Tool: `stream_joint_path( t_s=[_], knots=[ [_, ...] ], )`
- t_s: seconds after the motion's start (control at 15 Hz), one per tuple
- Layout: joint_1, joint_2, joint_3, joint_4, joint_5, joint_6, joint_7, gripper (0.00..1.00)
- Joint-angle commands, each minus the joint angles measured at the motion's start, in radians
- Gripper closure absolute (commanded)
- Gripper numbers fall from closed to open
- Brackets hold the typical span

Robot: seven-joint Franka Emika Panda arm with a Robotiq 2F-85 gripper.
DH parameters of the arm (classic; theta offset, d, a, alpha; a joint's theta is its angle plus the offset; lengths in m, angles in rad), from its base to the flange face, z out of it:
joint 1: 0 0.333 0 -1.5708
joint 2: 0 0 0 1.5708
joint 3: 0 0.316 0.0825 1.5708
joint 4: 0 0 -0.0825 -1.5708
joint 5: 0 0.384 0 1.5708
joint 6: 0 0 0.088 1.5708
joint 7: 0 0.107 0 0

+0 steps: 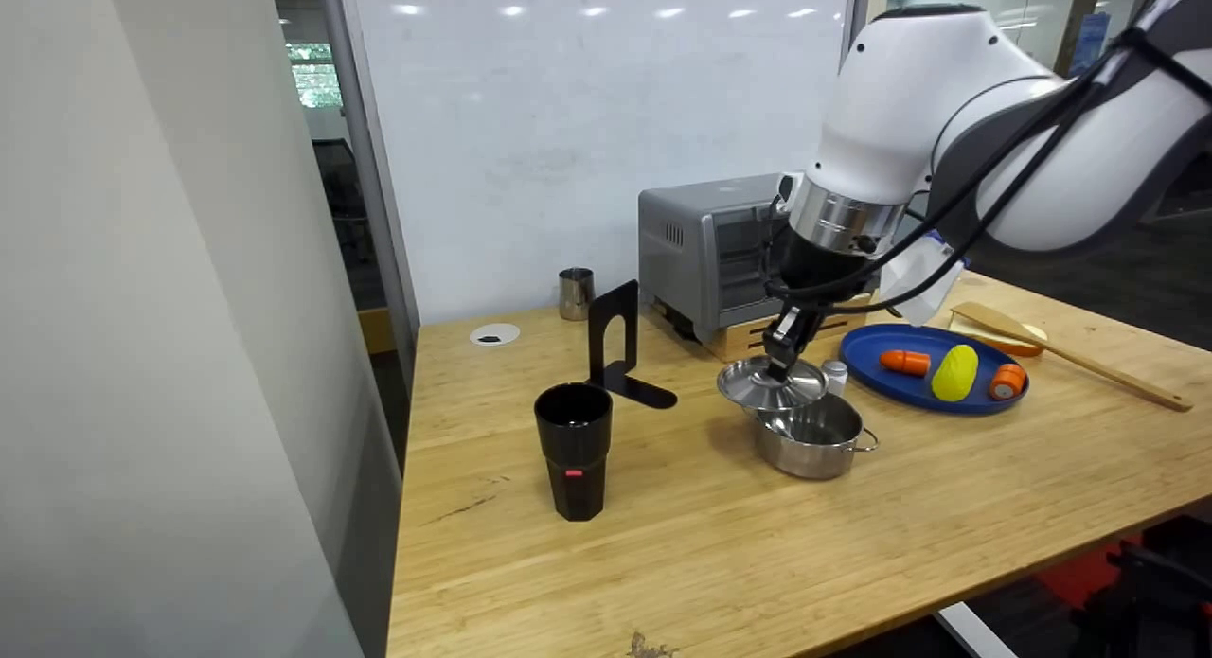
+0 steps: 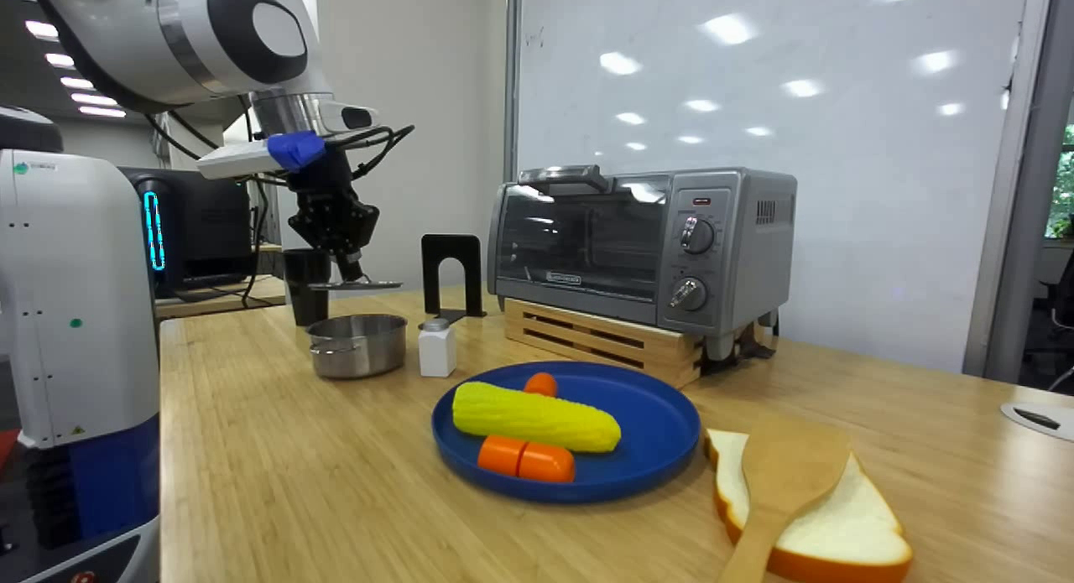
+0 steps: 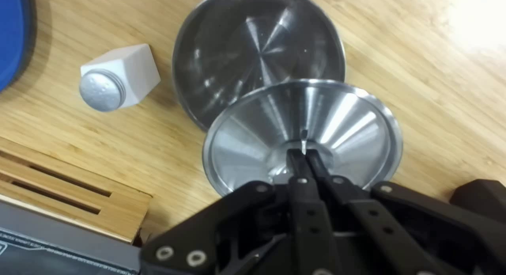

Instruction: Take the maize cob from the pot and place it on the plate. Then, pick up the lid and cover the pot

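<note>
The yellow maize cob lies on the blue plate (image 1: 909, 341) beside orange pieces; the cob shows in both exterior views (image 1: 954, 374) (image 2: 537, 417). The plate also shows at the edge of the wrist view (image 3: 10, 37). The steel pot (image 1: 810, 454) stands uncovered on the table and looks empty inside in the wrist view (image 3: 253, 49). My gripper (image 3: 303, 152) is shut on the knob of the silver lid (image 3: 245, 144). The lid hangs nearly level above the pot's height, offset to one side and overlapping part of its opening in the wrist view. The fingers hide most of the knob.
A white shaker (image 2: 437, 348) stands close beside the pot. A grey toaster oven (image 2: 579, 247) sits on a wooden stand behind. A black bookend (image 1: 644, 390), a black cup (image 1: 575, 450) and a steel cup (image 1: 576, 293) stand nearby. Bread (image 2: 839, 516) lies under a wooden spatula (image 2: 789, 461).
</note>
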Motion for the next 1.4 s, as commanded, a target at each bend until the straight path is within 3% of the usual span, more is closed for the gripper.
stream_joint_path(
  t_s=[0.0, 0.73, 1.33],
  knots=[
    [-0.025, -0.037, 0.012, -0.077, -0.07, 0.062, 0.064, 0.99],
    [-0.044, -0.042, -0.039, -0.165, -0.276, 0.228, 0.249, 0.99],
    [-0.051, -0.028, -0.065, -0.175, -0.328, 0.224, 0.297, 0.99]
  ],
)
